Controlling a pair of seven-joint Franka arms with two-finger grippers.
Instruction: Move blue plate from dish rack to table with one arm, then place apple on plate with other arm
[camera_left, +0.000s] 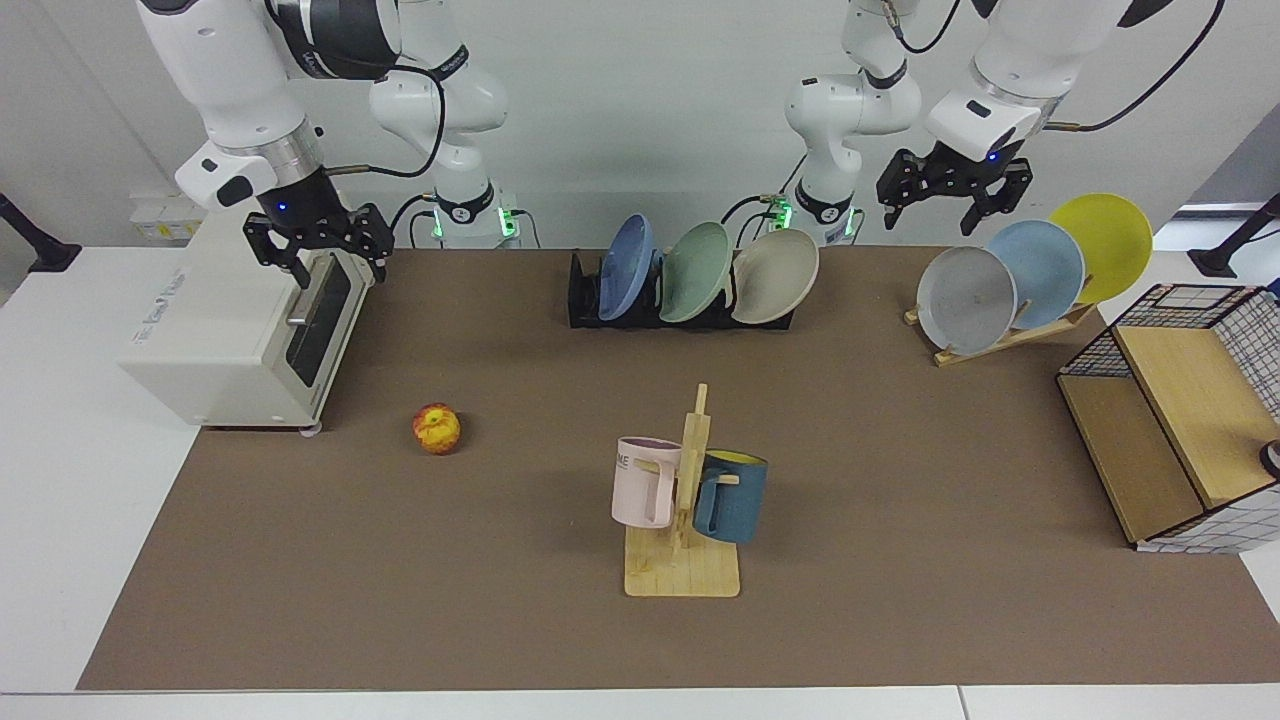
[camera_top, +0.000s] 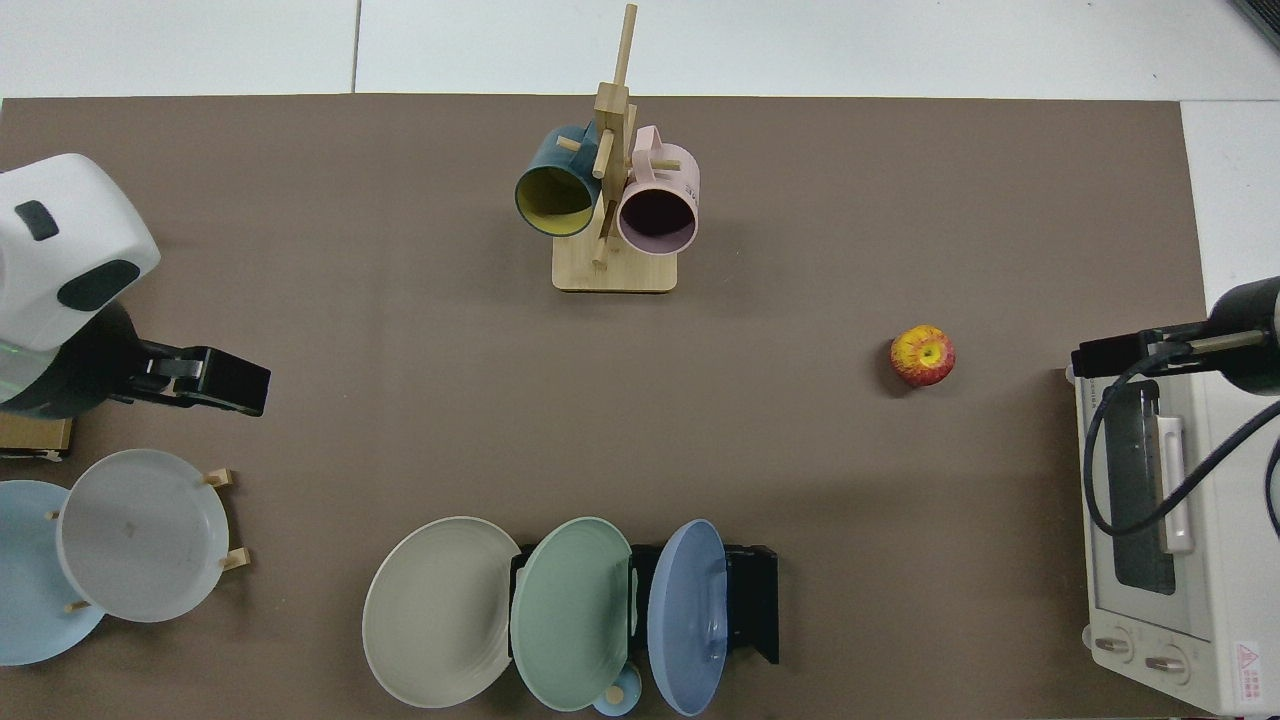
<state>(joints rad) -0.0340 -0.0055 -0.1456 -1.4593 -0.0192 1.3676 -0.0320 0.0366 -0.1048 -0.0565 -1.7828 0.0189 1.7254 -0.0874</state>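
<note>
blue plate: periwinkle blue
dish rack: black
apple: red, mottled yellow
table: brown mat, white edges
mugs: pink, dark teal with yellow inside
basket: black grid wire

Facing view: camera across the tabletop from both arm bases, high, tilted down, far enough to take the whole mat edge to edge.
Top view: camera overhead, looking straight down, turned so the rack side sits at the bottom.
Shared: rack, apple, mug tree, toaster oven.
</note>
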